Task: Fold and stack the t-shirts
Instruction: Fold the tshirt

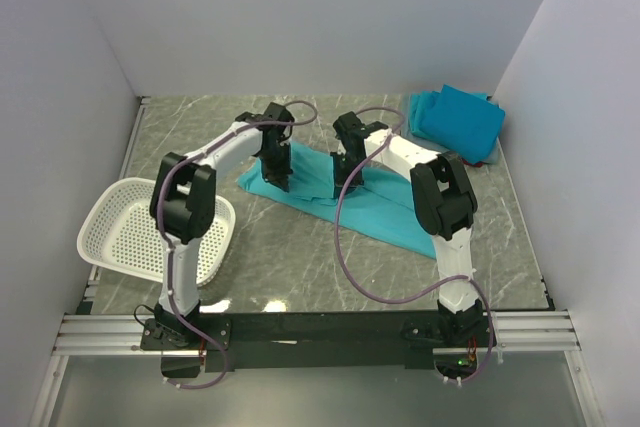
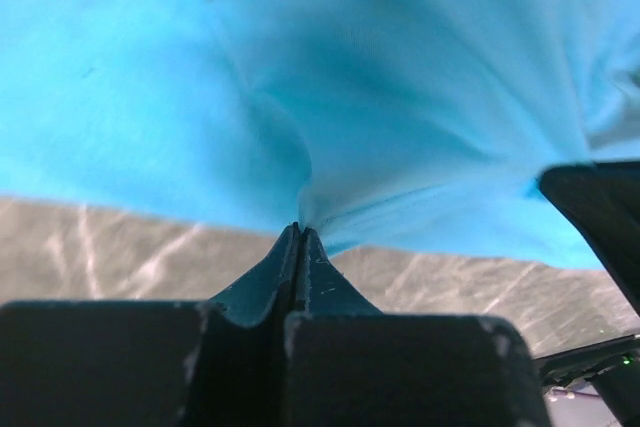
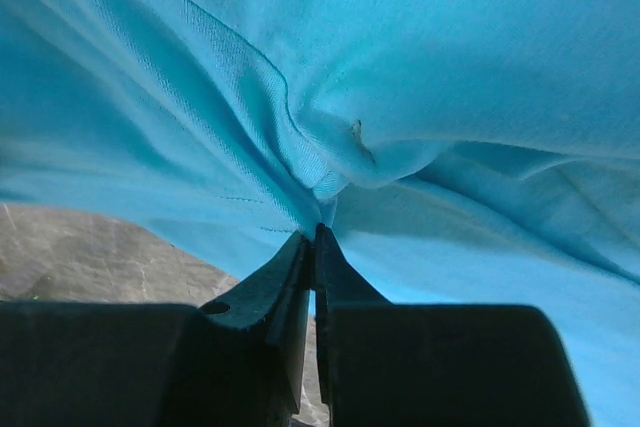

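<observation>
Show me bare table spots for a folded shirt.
Bare marble: the far-left corner beyond the basket; the near strip between the spread teal shirt and the arm bases; the right edge before the folded stack. Crowded: centre, where left gripper and right gripper pinch that shirt.

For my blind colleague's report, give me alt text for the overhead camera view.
The left gripper and right gripper each pinch a teal t-shirt spread on a marble table. Folded teal shirts lie far right; a white basket sits near left.

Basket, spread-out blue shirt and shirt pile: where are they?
Basket [image 1: 125, 237]: top view, its bare bottom.
Spread t-shirt [image 1: 390, 222]: top view, its flat part.
Shirt pile [image 1: 460, 122]: top view, the top shirt.
</observation>
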Controlling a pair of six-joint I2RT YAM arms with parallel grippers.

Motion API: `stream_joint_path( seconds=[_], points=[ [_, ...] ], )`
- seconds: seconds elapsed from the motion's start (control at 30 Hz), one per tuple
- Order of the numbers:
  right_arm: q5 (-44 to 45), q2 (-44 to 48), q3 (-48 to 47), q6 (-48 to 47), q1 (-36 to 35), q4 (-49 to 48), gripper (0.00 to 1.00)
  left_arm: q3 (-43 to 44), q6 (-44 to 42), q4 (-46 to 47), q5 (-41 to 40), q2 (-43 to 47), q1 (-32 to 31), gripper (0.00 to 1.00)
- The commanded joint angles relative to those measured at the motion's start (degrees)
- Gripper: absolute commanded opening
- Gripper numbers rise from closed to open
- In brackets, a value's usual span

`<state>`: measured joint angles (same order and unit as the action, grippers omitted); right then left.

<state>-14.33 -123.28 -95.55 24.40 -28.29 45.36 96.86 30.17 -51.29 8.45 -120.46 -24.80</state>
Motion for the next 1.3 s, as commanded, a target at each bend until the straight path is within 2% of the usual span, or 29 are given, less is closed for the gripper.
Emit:
stream_joint_path(
  seconds=[0.0, 0.83, 0.9, 1.07, 1.27],
  points=[
    [-0.3, 3.2, 0.9, -0.1, -0.8, 0.9, 0.1, -1.2, 1.6, -0.7, -3.7, 5.9, 0.5, 0.0],
    [0.9, 5.2, -0.4, -0.1, -3.7, 3.1, 0.11, -10.3, 4.5, -0.3, -6.7, 11.7, 4.0, 0.0],
    [0.9, 5.0, -1.0, -0.2, -3.6, 3.4, 0.13, -10.5, 4.4, 0.0, -6.5, 11.4, 4.3, 0.0],
    [2.0, 6.3, -1.7, -0.1, -3.7, 4.6, 0.35, -9.8, 4.2, 0.5, -5.9, 9.9, 4.6, 0.0],
    [4.9, 9.7, -1.4, 0.7, -2.8, 5.7, 0.42, -8.2, 4.1, 0.8, -5.5, 8.4, 4.8, 0.0]
  ],
)
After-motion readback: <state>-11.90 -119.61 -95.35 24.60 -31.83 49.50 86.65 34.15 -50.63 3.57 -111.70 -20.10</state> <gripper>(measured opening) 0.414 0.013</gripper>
